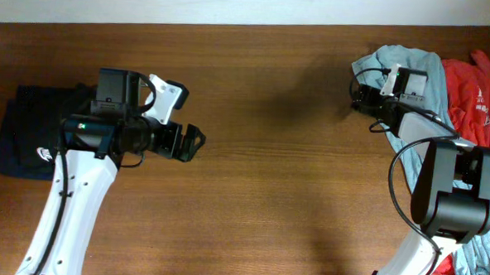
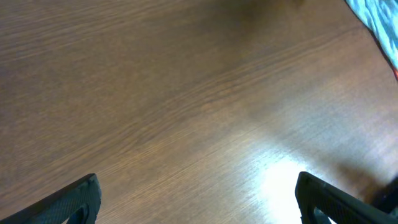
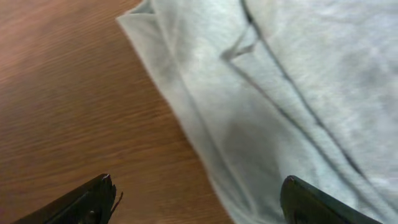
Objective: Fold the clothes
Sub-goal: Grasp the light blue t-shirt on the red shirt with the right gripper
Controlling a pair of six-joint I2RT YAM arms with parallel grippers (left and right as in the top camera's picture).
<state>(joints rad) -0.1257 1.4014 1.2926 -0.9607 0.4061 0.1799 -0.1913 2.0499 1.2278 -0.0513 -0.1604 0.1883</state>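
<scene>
The clothes lie in two places. A pale grey-blue T-shirt (image 1: pixel 395 58) is bunched at the table's back right, with an orange-red one (image 1: pixel 477 91) beside it. A folded navy one (image 1: pixel 19 141) with a white logo lies at the far left. My right gripper (image 1: pixel 361 97) hovers open over the pale shirt's left edge. In the right wrist view that gripper (image 3: pixel 199 190) straddles the hem of the pale shirt (image 3: pixel 292 93), with one finger over wood and one over cloth, holding nothing. My left gripper (image 1: pixel 191 142) stands open over bare wood (image 2: pixel 198 193).
More pale cloth (image 1: pixel 474 262) trails down the right edge behind the right arm's base. The wooden table (image 1: pixel 275 197) stretches between the two arms. A corner of the pale shirt (image 2: pixel 380 18) shows at the top right of the left wrist view.
</scene>
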